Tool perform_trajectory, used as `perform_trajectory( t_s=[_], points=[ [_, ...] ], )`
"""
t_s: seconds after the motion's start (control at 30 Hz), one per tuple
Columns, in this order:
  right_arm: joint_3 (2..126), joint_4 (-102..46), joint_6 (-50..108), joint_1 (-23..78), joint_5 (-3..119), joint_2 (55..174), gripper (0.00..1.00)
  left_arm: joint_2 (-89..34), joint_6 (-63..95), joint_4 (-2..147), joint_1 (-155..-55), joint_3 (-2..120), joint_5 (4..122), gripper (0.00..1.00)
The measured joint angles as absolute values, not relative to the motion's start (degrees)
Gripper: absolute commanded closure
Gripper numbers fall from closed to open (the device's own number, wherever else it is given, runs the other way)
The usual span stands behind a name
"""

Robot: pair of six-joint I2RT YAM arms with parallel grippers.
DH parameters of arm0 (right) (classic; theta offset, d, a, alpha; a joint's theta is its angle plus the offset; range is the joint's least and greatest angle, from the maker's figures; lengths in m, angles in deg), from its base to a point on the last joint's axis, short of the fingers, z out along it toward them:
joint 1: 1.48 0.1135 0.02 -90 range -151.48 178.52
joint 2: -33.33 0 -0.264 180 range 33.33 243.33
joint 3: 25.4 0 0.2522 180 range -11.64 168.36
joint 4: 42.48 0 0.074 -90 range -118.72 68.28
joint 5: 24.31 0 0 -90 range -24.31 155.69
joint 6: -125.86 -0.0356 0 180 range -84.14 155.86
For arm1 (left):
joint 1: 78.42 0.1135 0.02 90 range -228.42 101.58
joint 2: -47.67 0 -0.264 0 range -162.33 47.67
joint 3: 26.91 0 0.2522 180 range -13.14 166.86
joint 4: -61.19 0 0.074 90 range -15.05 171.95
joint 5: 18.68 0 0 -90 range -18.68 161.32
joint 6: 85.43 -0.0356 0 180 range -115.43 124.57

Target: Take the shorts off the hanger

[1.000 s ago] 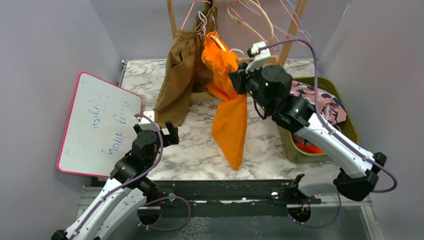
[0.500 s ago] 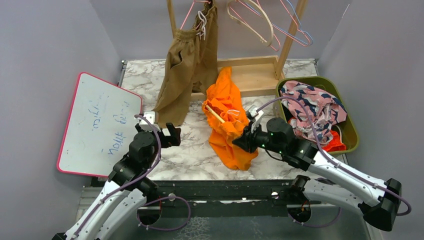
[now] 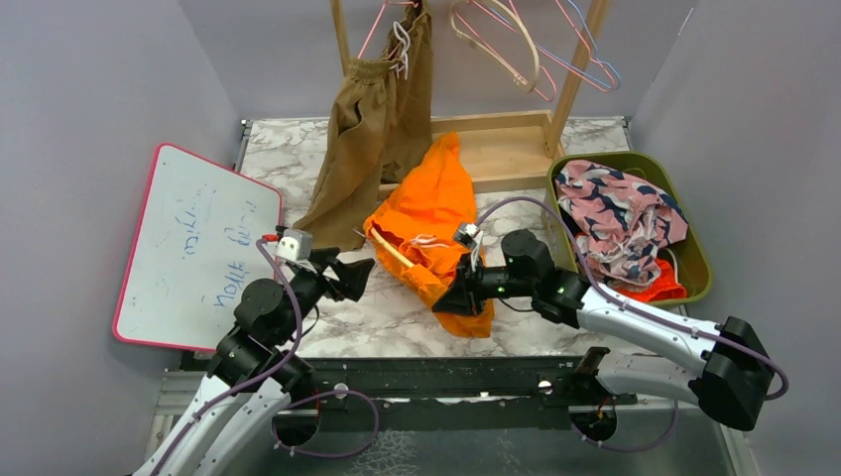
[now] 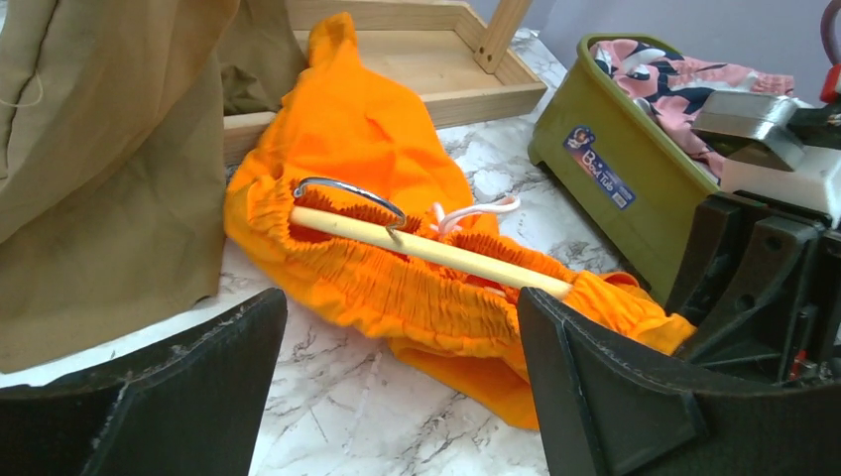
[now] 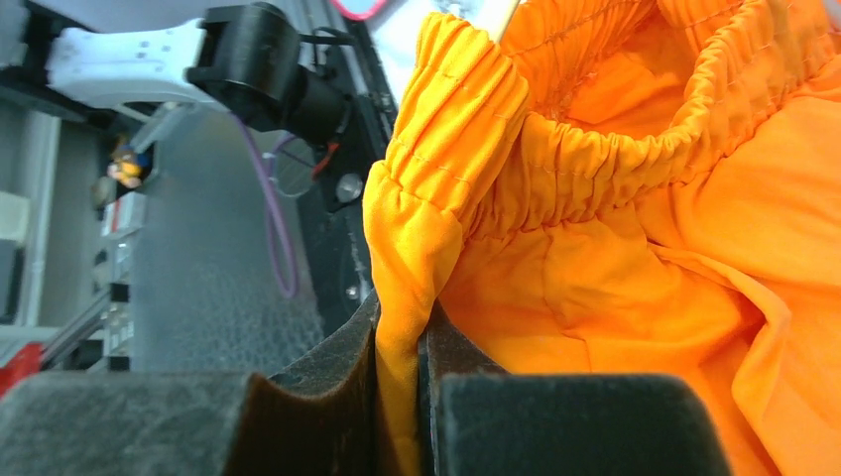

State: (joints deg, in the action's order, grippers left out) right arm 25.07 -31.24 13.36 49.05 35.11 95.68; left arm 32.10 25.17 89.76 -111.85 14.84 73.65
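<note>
The orange shorts (image 3: pixel 426 213) lie on the surface (image 3: pixel 397 327) just beside the green tub (image 4: pixel 615 198), with the hanger (image 4: pixel 426 248) through the waistband. The right pincer (image 5: pixel 402 337) pinches the waistband edge. The left pincer (image 3: pixel 352 276) stands wide, facing the hanger. It should close on the wooden bar (not cloth), then draw it out away from the tub.

The orange shorts (image 3: pixel 431 203) are plain, the pink shorts (image 3: pixel 615 213) navy-blotched, the tub (image 4: pixel 635 223) olive, the table (image 3: pixel 387 312) grey-veined white.

sticker (image 4: pixel 601 165) on the side wall of the green tub (image 4: pixel 635 223): starts with a large "B", ends in "Tub", small print unreadable | whiteboard (image 3: pixel 159 208): blue handwriting (image 3: pixel 224 260), upside down in the top view, not legible
</note>
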Motion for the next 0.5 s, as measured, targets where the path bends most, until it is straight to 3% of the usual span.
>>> perform_trajectory(
  t_s=[0.2, 0.5],
  points=[
    [25.07, -35.18, 10.3, 49.05, 30.12, 95.31, 0.99, 31.99, 28.38, 88.38, -111.85, 14.08, 73.51, 0.17],
    [25.07, -35.24, 8.23, 49.05, 27.65, 94.26, 0.99, 28.08, 32.6, 80.65, -111.85, 11.24, 73.3, 0.36]
  ],
)
